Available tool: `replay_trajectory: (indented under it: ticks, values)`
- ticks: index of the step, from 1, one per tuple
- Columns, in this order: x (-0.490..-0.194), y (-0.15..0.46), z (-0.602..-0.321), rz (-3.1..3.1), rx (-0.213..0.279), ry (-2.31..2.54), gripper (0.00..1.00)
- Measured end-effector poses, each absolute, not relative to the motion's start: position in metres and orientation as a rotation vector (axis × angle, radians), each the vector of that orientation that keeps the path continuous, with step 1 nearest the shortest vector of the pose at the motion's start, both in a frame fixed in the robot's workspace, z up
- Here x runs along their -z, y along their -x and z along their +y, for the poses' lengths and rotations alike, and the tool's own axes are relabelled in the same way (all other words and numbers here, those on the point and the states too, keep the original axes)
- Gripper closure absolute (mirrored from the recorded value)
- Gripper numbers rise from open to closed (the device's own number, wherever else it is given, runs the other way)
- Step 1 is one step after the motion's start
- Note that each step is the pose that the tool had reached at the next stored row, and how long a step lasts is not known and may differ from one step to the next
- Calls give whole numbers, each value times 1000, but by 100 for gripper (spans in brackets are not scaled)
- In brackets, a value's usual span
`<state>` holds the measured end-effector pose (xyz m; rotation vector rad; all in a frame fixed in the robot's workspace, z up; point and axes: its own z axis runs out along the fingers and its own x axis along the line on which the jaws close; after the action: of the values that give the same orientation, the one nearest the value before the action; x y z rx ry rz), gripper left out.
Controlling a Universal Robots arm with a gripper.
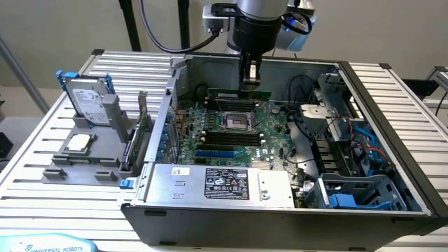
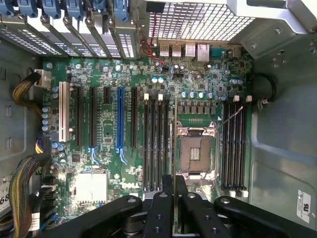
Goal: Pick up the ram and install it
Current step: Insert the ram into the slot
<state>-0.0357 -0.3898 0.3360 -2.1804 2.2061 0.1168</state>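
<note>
My gripper [image 1: 250, 83] hangs inside the open computer case, shut on the ram [image 1: 240, 94], a thin green stick held level above the far part of the motherboard [image 1: 269, 134]. In the wrist view the ram [image 2: 174, 134] appears edge-on as a thin line between the black fingers [image 2: 167, 191], above the gap between the CPU socket [image 2: 198, 151] and a bank of black memory slots [image 2: 156, 144]. A second bank of memory slots [image 2: 235, 144] lies on the socket's other side. The ram sits above the board, apart from any slot.
A silver hard drive in a blue frame [image 1: 91, 102] and a green expansion card [image 1: 140, 131] stand on a grey holder at the exterior view's left. The power supply [image 1: 224, 181], drive cage [image 1: 364, 191], cables [image 1: 308, 131] and case walls [image 1: 392, 126] surround the board.
</note>
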Motion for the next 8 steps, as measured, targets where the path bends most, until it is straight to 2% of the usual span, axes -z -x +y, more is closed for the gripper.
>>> replay_trajectory:
  ticks: [8]
  values:
    - [-321,36,-393,2207,-115,2182,87]
